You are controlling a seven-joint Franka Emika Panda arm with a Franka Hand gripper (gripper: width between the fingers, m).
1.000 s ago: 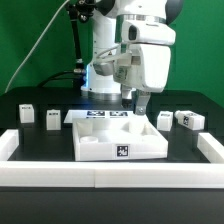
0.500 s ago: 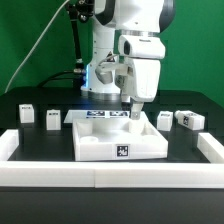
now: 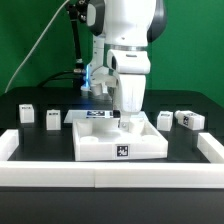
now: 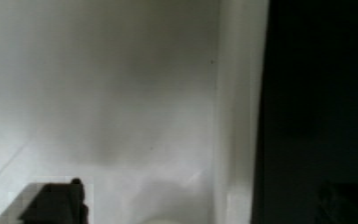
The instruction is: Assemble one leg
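With the tray [image 3: 100, 150] as the dial's centre in the exterior view, the far-left leg [image 3: 27, 114] and near-left leg [image 3: 52, 119] stand at nine o'clock, outside the rim and untouched. At twelve o'clock the gripper [image 3: 121, 120] hangs low astride the tray's back wall. In the wrist view its fingers [image 4: 51, 200] look spread with the tray's blurred white wall between them, holding nothing. At three o'clock sit the near-right leg [image 3: 165, 120] and far-right leg [image 3: 186, 120]. The likely trouble is a sideways move toward any leg without first rising. That could catch the wall, drag the tray and knock the legs.
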